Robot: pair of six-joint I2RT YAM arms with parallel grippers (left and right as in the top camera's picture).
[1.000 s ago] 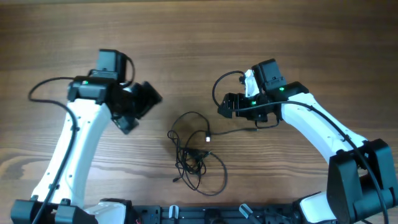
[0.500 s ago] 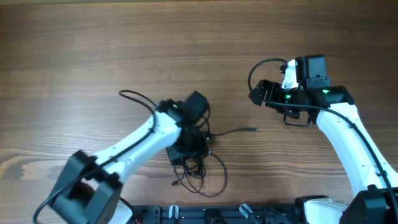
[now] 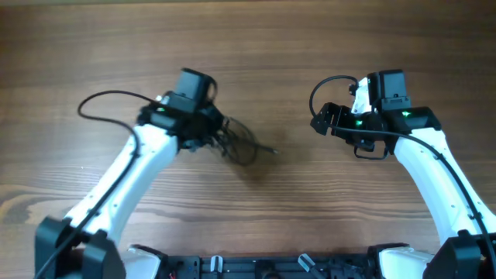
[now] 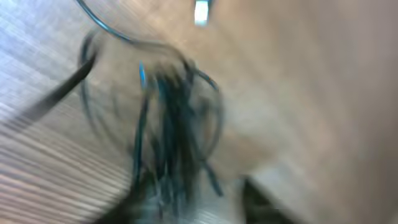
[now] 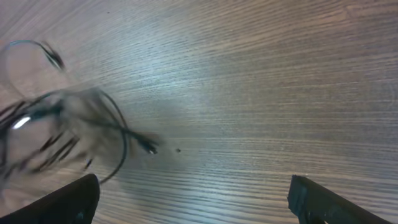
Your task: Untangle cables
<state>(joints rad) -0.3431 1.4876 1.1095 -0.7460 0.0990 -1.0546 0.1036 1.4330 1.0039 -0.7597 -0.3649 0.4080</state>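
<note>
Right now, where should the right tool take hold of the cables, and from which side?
Probably the loose plug end sticking out of the cables toward the right tool. Come from the right: it juts free of the tangle, which the left tool holds.

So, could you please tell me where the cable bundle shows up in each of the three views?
Overhead: the cable bundle is left of centre, at the left end effector.
Left wrist: it fills the middle of the frame, heavily blurred.
Right wrist: it is at the left edge, blurred.
Shared landmark: the stray plug end pokes out to the bundle's right in the overhead and right wrist views; the left wrist view is too blurred to show it.
</note>
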